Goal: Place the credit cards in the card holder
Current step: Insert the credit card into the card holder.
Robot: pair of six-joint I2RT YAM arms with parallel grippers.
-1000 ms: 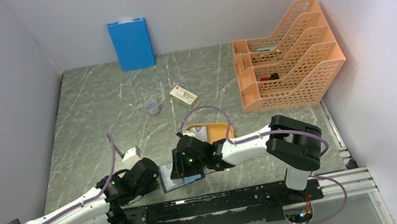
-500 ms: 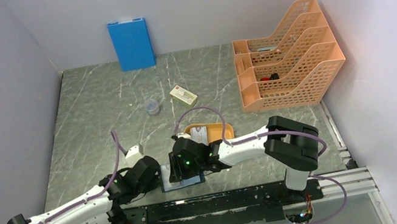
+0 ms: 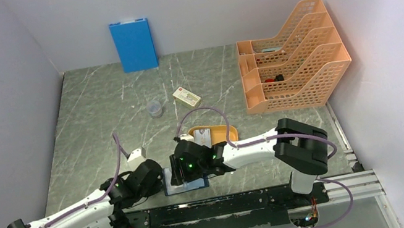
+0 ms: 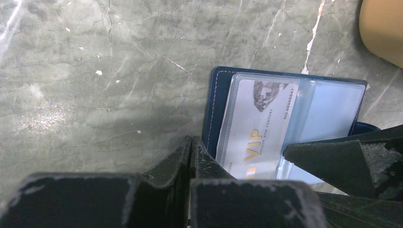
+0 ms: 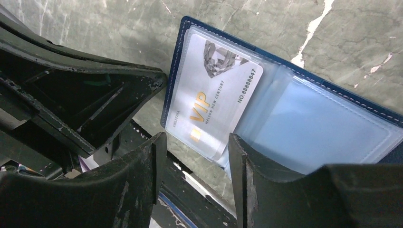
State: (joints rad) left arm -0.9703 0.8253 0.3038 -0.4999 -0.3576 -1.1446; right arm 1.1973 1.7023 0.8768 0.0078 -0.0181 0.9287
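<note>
Card holder: 1, dark navy, lies open and flat on the bench at its near edge, between the 2 arms. The pale blue lining and clear plastic pockets face up.

Credit cards: 2 in view, 1 in the orange tray, the other whitish, with gold "VIP" lettering and a grey diamond picture. It sits printed side up in the clear pocket on the left half of the card holder. Its near end reaches toward the holder's near edge, where the fingers partly hide it.

Left gripper: jaws pressed together, tip right at the left edge of the card holder. Whether it pinches that edge cannot be told.

Right gripper: jaws apart at a middling gap, hanging over the near end of the credit card in the holder, 1 finger to either side. Nothing shows clamped between them.

Orange oval tray: 1, on the bench just behind the right gripper.

Cream box: 1, red mark at 1 end, lying mid-bench, well apart from the card holder.

Clear cup: 1, small, just left of the cream box.

Blue folder: 1, upright against the back wall.

Orange rack: 1, mesh, stepped tiers, at the right rear of the bench. Its small contents are too small to tell.
</note>
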